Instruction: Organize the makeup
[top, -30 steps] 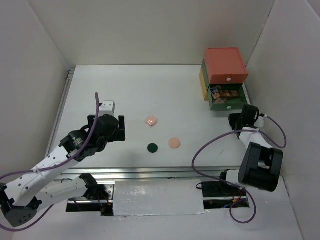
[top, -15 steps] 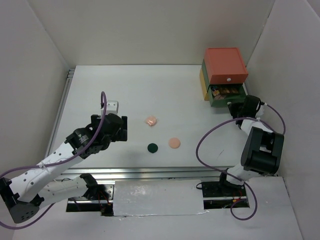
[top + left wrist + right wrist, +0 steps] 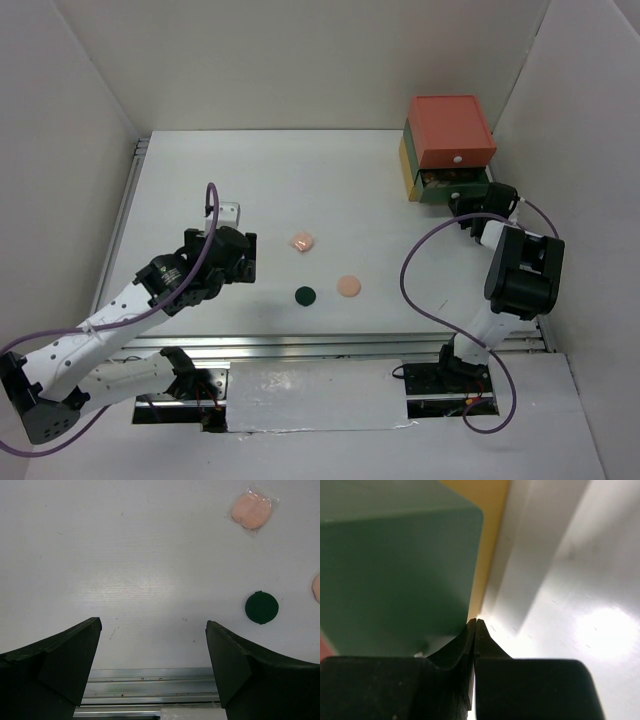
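1. The table (image 3: 250, 170) is bare at the left and the back, so there is room to pass.
2. Pink compact (image 3: 302, 242), dark-green compact (image 3: 305, 296) and peach compact (image 3: 347, 285) lie in the middle, with bare gaps between them.
3. Only bare table shows between the spread fingers of the left gripper (image 3: 152, 625).
4. The drawer box (image 3: 450, 140) blocks the back right corner. The right gripper (image 3: 475, 626), fingers together, is tight against its green front.
5. Walls (image 3: 60, 150) close the left, back and right sides.

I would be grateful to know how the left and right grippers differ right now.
The left gripper is open, jaws wide apart; the right gripper is shut. The left hangs over bare table near the dark-green compact; the right is close beside the green drawer. Neither holds anything.
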Action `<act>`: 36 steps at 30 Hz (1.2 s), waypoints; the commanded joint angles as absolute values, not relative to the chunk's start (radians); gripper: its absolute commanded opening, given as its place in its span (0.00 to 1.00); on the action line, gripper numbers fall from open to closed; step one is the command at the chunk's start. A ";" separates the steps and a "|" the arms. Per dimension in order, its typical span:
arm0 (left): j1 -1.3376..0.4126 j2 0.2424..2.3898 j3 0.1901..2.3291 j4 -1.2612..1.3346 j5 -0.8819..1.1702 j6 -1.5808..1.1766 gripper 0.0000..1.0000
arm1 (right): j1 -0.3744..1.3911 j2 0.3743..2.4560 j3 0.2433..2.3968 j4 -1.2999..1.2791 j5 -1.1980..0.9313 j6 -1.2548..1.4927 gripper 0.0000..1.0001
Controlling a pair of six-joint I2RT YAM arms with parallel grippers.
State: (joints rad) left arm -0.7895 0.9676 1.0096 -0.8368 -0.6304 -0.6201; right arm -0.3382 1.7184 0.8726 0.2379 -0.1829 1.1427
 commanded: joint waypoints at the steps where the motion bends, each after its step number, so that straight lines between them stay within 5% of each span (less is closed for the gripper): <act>1: -0.787 0.976 1.022 -0.821 -0.632 -0.592 0.99 | -0.331 1.750 0.974 0.337 -0.230 1.152 0.00; 25: -0.758 1.023 1.023 -0.808 -0.603 -0.571 0.99 | -0.290 1.921 1.129 0.341 -0.256 1.152 0.00; 36: -0.755 1.028 1.023 -0.805 -0.594 -0.563 0.99 | -0.293 1.947 1.088 0.543 -0.354 1.157 0.03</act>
State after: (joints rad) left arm -0.7601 1.0271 1.0096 -0.8322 -0.5968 -0.5793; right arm -0.2970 1.9537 1.0786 0.3943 -0.3145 1.1557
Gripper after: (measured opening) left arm 0.994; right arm 0.031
